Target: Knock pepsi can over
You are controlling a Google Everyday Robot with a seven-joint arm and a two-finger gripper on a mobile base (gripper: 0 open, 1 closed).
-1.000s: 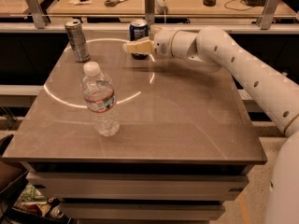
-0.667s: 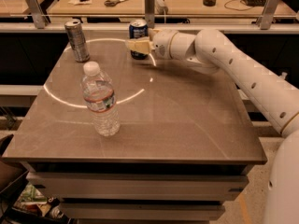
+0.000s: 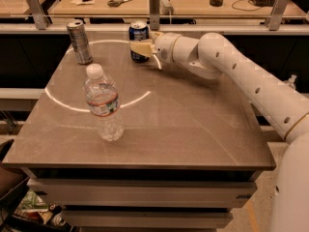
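Observation:
The pepsi can (image 3: 139, 32) is a short dark blue can with a silver rim. It stands upright at the far edge of the brown table (image 3: 183, 124), near the middle. My gripper (image 3: 142, 48) reaches in from the right on a white arm (image 3: 231, 62). It sits right in front of the can's lower half and covers it. I cannot tell whether it touches the can.
A taller silver-grey can (image 3: 79, 41) stands at the far left of the table. A clear water bottle (image 3: 103, 103) with a white cap stands at the front left. A railing with posts (image 3: 154, 6) runs behind the table, and a desk with scissors lies beyond it.
My gripper has crept a little left and back, closer in on the pepsi can. The can still stands upright but has shifted slightly left.

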